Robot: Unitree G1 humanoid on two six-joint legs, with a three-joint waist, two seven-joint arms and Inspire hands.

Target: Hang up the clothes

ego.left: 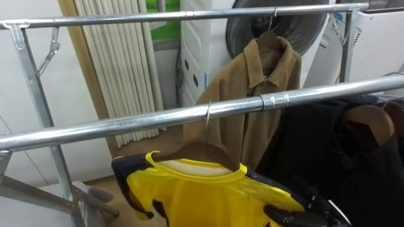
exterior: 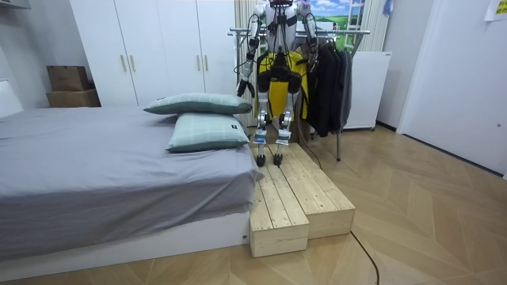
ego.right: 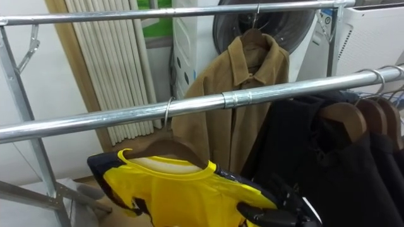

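You will find the yellow jersey shirt with dark navy sleeves [ego.left: 196, 195] on a brown wooden hanger [ego.left: 205, 151]. The hanger's wire hook [ego.left: 207, 116] sits over the near galvanised steel rail [ego.left: 126, 123]. The fabric is bright and glossy, and the collar is trimmed yellow over a pale inner lining.

The neck opening faces up and the body drops below the lower edge of the eye views. The hanger's long axis runs left to right, nearly along the rail, with its right end tipped slightly lower. One broad face of the shirt is turned toward the robot.

Your black right hand [ego.left: 297, 214] lies at the shirt's right shoulder, touching the dark sleeve; whether it is clamped on the cloth cannot be told. The left hand [exterior: 245, 83] hangs low at the room view's left, its grip open.

A tan collared jacket [ego.left: 265, 82] hangs from the far steel rail [ego.left: 158, 17]. Dark garments [ego.left: 328, 157] hang just right of the shirt. The robot stands on a pale wooden platform [exterior: 293, 198], facing the rack.
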